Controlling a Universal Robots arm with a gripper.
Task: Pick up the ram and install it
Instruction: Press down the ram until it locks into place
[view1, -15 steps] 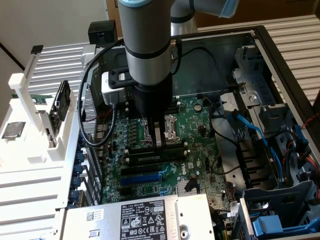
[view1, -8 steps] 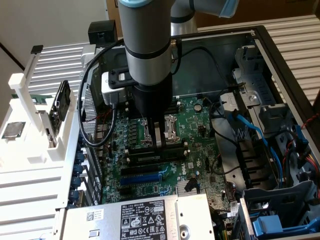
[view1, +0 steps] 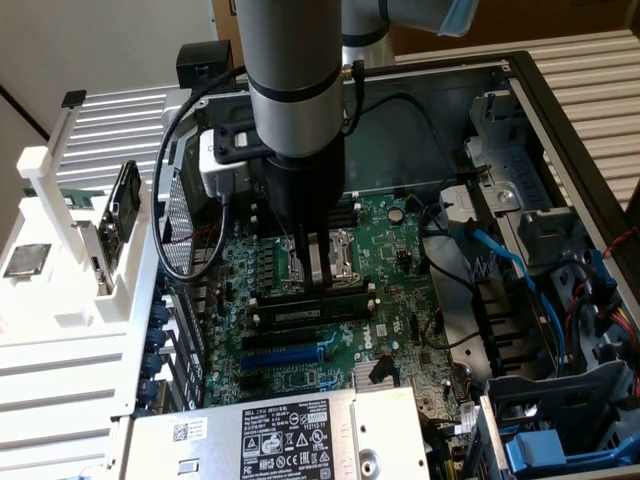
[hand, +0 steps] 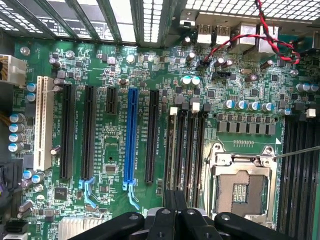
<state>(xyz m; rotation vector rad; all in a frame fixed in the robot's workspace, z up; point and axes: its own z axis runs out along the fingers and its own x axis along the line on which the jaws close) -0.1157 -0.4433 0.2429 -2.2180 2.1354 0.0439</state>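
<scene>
Green motherboard (view1: 400, 250) lies flat inside open computer case (view1: 560, 150). Arm's gripper (view1: 312, 285) reaches straight down, fingers clenched together, tips at ram (view1: 310, 303) standing on edge in black memory slot (view1: 300, 318) just beside CPU socket (view1: 340, 255). Cannot tell if ram fully seated. Blue expansion slot (view1: 285, 356) runs parallel, nearer power supply (view1: 280, 435). In wrist view, closed gripper (hand: 175, 215) sits over memory slots (hand: 187, 145), blue slot (hand: 131, 135) apart.

"DELL" on power-supply label (view1: 285, 433)
</scene>
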